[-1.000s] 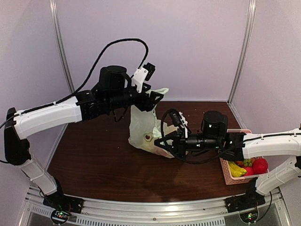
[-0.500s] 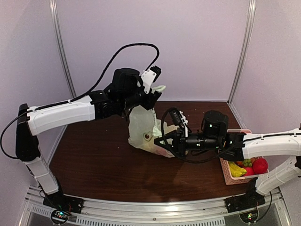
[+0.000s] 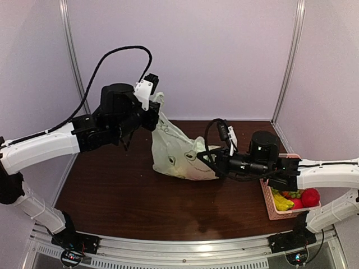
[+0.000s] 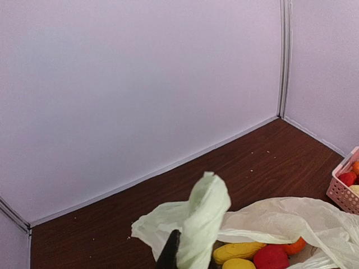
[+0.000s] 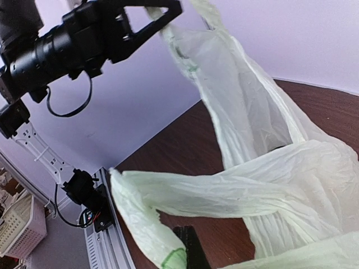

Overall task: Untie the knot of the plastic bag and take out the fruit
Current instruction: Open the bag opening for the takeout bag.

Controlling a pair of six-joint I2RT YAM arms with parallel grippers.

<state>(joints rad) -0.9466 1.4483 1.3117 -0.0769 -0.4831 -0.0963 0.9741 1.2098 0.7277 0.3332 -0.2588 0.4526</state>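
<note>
Left gripper: jaws closed on a bunched handle loop of the plastic bag. The loop's crumpled end stands up past the fingers, and the plastic below them is drawn taut. Right gripper: jaws closed, pinching the bag's second handle loop, which runs as a twisted strip across its dark finger in the right wrist view. The two loops run apart, one to each gripper. The left gripper is above the bag's far-left corner; the right gripper is lower, at the bag's right side. Between them the bag's mouth gapes. The bag body is slumped on the brown table, base touching the wood. Fruit: inside the bag, seen through the mouth in the left wrist view. Two yellow pieces lie together, with a red round one just beside them and an orange one behind that, partly under a fold of plastic. A pink slatted basket stands right of the bag, apart from it, under the right arm. It holds a red round fruit, a yellow piece and green grapes.
</note>
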